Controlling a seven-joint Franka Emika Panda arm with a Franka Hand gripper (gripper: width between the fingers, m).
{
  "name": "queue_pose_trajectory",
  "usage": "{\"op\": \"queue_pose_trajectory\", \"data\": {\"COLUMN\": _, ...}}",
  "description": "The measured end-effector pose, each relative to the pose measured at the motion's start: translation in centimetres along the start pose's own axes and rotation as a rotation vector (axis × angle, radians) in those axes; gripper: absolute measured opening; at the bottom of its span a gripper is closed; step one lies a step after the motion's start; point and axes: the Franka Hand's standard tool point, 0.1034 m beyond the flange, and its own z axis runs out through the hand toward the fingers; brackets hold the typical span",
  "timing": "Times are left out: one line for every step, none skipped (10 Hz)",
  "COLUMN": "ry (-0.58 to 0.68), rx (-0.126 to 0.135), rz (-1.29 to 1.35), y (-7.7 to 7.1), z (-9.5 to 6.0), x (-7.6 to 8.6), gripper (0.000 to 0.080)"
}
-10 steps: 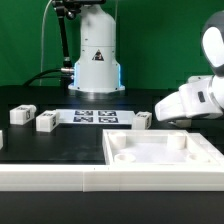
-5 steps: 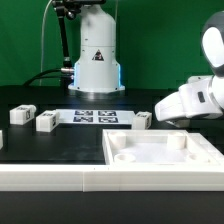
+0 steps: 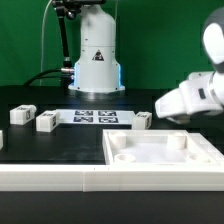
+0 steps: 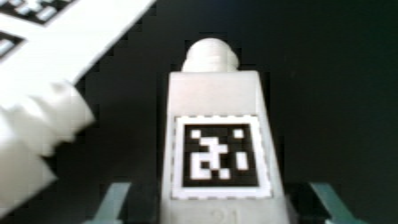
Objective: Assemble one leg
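In the wrist view a white leg [image 4: 221, 110] with a black-and-white tag and a round peg at its far end is held just above the black table between my gripper's [image 4: 217, 202] fingers. The fingers [image 4: 118, 200] stand on either side of it, and the gripper is closed on it. In the exterior view the arm's white hand [image 3: 192, 97] is low over the table at the exterior view's right and hides the fingers and part of this leg. Another leg [image 3: 143, 120] lies just beside the hand.
The large white tray-like part [image 3: 165, 150] with raised rim lies in front. The marker board [image 3: 95, 117] lies mid-table, and also shows in the wrist view [image 4: 45, 25]. Two more legs [image 3: 46, 122] [image 3: 22, 114] lie at the exterior view's left. Another white part [image 4: 36, 130] sits close beside the gripper.
The arm's hand has shifted very slightly upward. The parts on the table have not moved.
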Motion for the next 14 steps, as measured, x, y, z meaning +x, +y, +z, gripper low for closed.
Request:
{"op": "queue_pose_trajectory", "data": {"ry": 0.006, "rx": 0.001, "rz": 0.005, "y": 0.5, "z": -1.4, "x": -1.3, "gripper": 0.0290}}
{"op": "queue_pose_trajectory", "data": {"ry": 0.010, "rx": 0.004, "rz": 0.002, "y": 1.3, "z": -2.8, "x": -2.7, "gripper": 0.0290}}
{"op": "queue_pose_trajectory", "data": {"ry": 0.057, "rx": 0.011, "rz": 0.016, "y": 2.1, "z": -4.3, "x": -3.6, "gripper": 0.0290}}
{"op": "queue_pose_trajectory", "data": {"ry": 0.065, "rx": 0.010, "rz": 0.019, "y": 2.1, "z": -4.0, "x": -3.8, "gripper": 0.0290}}
{"op": "queue_pose_trajectory", "data": {"ry": 0.069, "rx": 0.012, "rz": 0.017, "y": 2.0, "z": -3.8, "x": -3.4, "gripper": 0.0290}}
{"op": "queue_pose_trajectory", "data": {"ry": 0.142, "rx": 0.014, "rz": 0.020, "y": 2.1, "z": -4.4, "x": -2.8, "gripper": 0.0291}}
{"op": "queue_pose_trajectory", "data": {"ry": 0.246, "rx": 0.014, "rz": 0.025, "y": 2.1, "z": -4.7, "x": -2.7, "gripper": 0.0291}}
{"op": "queue_pose_trajectory", "data": {"ry": 0.297, "rx": 0.012, "rz": 0.025, "y": 2.1, "z": -4.6, "x": -2.7, "gripper": 0.0291}}
{"op": "queue_pose_trajectory", "data": {"ry": 0.389, "rx": 0.011, "rz": 0.013, "y": 2.1, "z": -5.4, "x": -1.6, "gripper": 0.0291}}
{"op": "queue_pose_trajectory", "data": {"ry": 0.441, "rx": 0.008, "rz": 0.003, "y": 2.4, "z": -6.4, "x": -1.8, "gripper": 0.0291}}
{"op": "queue_pose_trajectory", "data": {"ry": 0.513, "rx": 0.009, "rz": 0.008, "y": 2.6, "z": -7.4, "x": -2.0, "gripper": 0.0291}}
{"op": "queue_pose_trajectory", "data": {"ry": 0.537, "rx": 0.006, "rz": 0.017, "y": 3.0, "z": -7.8, "x": -2.9, "gripper": 0.0291}}
{"op": "queue_pose_trajectory", "data": {"ry": 0.598, "rx": -0.002, "rz": 0.042, "y": 3.0, "z": -8.8, "x": -3.9, "gripper": 0.0291}}
{"op": "queue_pose_trajectory", "data": {"ry": 0.672, "rx": -0.007, "rz": 0.052, "y": 3.3, "z": -9.2, "x": -4.8, "gripper": 0.0291}}
